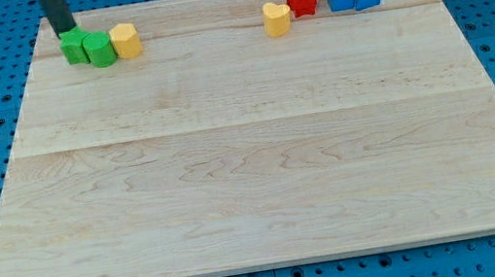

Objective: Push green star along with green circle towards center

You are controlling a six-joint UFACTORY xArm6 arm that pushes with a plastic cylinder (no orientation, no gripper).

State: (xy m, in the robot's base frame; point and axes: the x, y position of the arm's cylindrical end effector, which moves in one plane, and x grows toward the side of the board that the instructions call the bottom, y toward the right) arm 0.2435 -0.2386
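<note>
**A:** Where's my tip (66, 32) sitting right now?

**B:** Top-left corner of the wooden board (256, 196), touching the upper edge of the green star (73, 48). It's a bare rod — nothing to open, nothing held. The green circle (100, 49) is pressed against the star's right side, with the yellow block (126, 40) touching that.

**A:** Why behind them?

**B:** Probably so a push goes down-right toward center — though the yellow one might tag along.
</note>
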